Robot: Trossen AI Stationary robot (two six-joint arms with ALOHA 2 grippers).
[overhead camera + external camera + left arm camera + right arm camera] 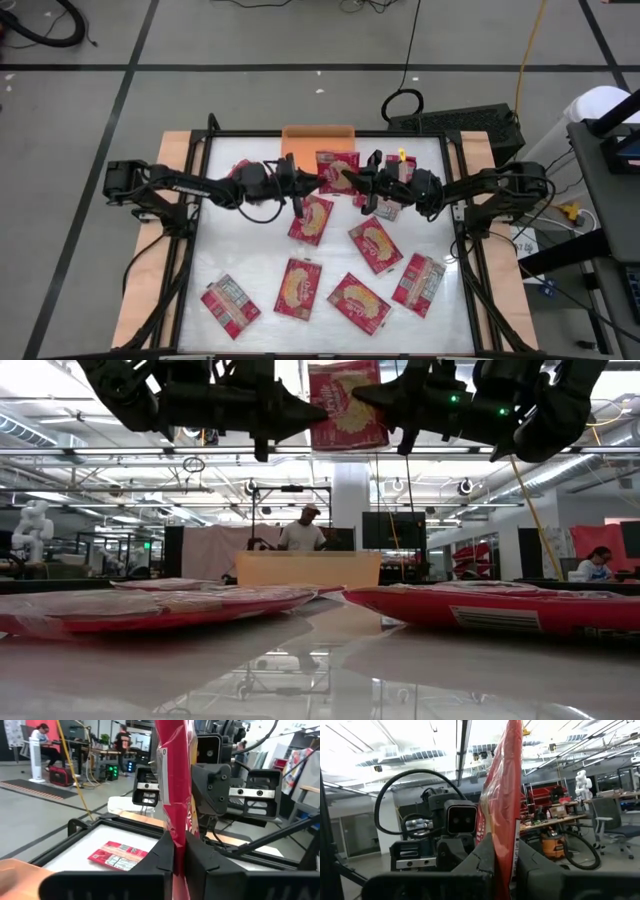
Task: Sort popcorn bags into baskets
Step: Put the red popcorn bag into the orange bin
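Observation:
A red popcorn bag [337,165] hangs in the air over the table's far middle, just in front of the orange basket [318,137]. My left gripper [322,181] reaches it from the left and my right gripper [349,178] from the right, both shut on it. In the low view the popcorn bag [345,405] shows its picture face toward the near edge, high above the table. Several more bags lie flat on the white tabletop, such as one [311,218] just near of the grippers. My left gripper pinches the bag's left edge [176,837] between its two fingers, coming level from the table's left. The bag stands roughly upright above the fingers, edge-on to this wrist view, lifted clear. My right gripper pinches the bag's right edge [506,840] between its two fingers, coming from the table's right and slanting a little upward. The bag rises upright above the fingers, clear of the table.
Loose bags lie spread over the near half: [375,243], [299,288], [358,302], [230,305], [419,283]. Another lies under the right arm [388,207]. A black frame [200,200] borders the table. People stand in the room beyond [303,532].

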